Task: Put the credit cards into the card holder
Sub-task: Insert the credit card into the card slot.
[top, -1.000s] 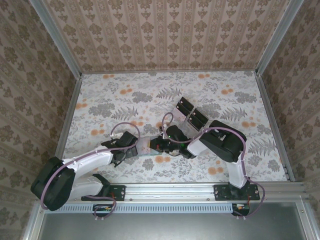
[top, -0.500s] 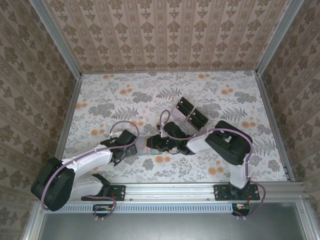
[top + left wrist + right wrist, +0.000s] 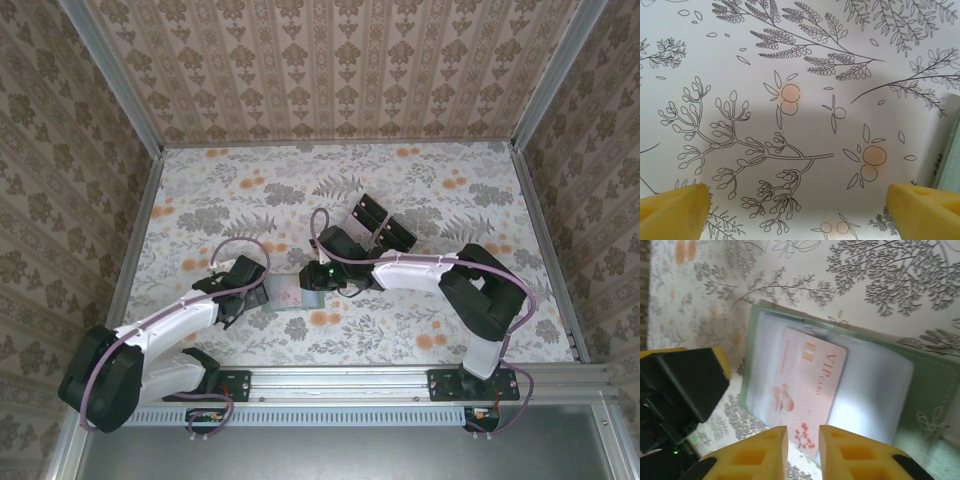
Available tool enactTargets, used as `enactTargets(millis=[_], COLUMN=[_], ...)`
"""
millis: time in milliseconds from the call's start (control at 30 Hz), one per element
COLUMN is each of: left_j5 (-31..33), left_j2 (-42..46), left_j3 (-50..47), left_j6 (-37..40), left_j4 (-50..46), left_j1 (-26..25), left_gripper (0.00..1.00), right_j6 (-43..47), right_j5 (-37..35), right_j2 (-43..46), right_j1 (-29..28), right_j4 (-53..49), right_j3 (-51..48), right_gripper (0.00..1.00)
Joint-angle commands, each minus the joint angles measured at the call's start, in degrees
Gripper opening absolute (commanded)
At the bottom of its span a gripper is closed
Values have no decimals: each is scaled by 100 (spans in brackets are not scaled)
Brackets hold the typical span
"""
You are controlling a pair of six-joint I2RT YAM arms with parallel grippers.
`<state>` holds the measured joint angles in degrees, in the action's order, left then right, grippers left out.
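Now slightly parted, the right fingers [image 3: 752, 452] have left one VIP card [image 3: 807, 390] on the open card holder [image 3: 925, 395]; left fingers [image 3: 672, 205] spread.

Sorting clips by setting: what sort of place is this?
Probably a staged robot test booth: wallpapered walls in an aluminium frame, a floral-print table cover, a mounting rail at the near edge.

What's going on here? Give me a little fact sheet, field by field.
table: covered in floral cloth
wallet: green, lying open, clear sleeve facing up
card: pink, marked VIP, on or in the sleeve, cannot tell which
left gripper: open, over bare cloth beside the wallet
right gripper: fingers narrowly apart at the card's end; grip unclear
stand: clear with black blocks, farther back, apart from the wallet
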<state>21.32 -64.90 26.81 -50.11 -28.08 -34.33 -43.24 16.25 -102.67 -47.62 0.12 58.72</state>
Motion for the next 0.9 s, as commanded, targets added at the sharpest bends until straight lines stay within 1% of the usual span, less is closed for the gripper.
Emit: enactTargets(millis=[0, 200, 467, 867], left_j5=[127, 9, -140, -339], left_j2=[-180, -404, -599, -845], left_j3=[108, 97, 63, -74], left_j6=[54, 49, 54, 28], left_j4=[-122, 49, 269, 606], left_j1=[58, 58, 58, 18], left_gripper=[100, 100, 100, 100], right_j6=[290, 273, 213, 152], right_j5=[-259, -201, -42, 75], right_j2=[-246, -611, -957, -1233], right_j1=[-4, -80, -129, -240], right_j4=[-627, -601, -548, -573], right_j3=[250, 497, 734, 1077], right_gripper=[16, 12, 12, 12])
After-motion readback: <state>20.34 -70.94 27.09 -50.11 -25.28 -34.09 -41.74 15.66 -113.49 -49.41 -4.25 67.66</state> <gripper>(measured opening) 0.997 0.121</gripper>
